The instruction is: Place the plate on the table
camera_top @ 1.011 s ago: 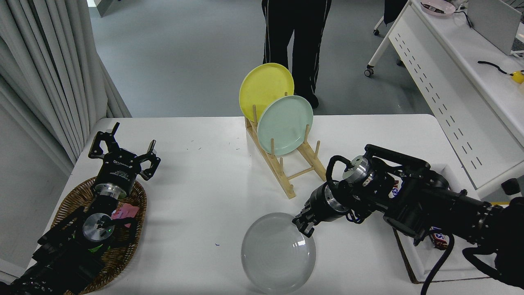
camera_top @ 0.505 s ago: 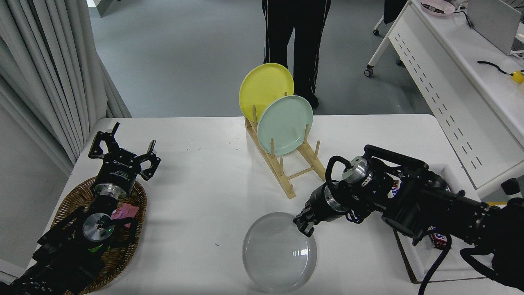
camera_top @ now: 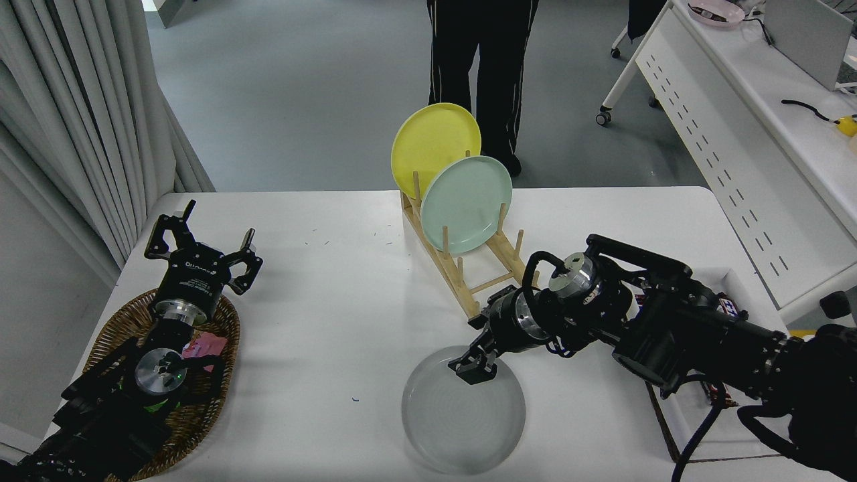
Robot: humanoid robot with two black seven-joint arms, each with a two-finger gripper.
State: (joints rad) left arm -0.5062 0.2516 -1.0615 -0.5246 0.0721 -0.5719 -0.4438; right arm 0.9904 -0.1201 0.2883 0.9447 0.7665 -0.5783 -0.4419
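Note:
The pale grey-white plate (camera_top: 463, 418) lies flat on the white table (camera_top: 335, 301), near its front edge. My right gripper (camera_top: 475, 370) hovers over the far part of the plate, pointing down and to the left. Its jaws stand wide open with nothing between them. My left gripper (camera_top: 201, 258) is open and parked at the lower left, above a wicker basket.
A wooden rack (camera_top: 479, 268) behind the plate holds a yellow plate (camera_top: 428, 137) and a mint green plate (camera_top: 462, 201) upright. A wicker basket (camera_top: 114, 328) is at the left. A tray (camera_top: 676, 428) lies under my right arm. A person (camera_top: 482, 60) stands at the far side.
My right gripper has left the plate's right rim and moved up and to the left over it. The plate has settled flat, shifted slightly right.

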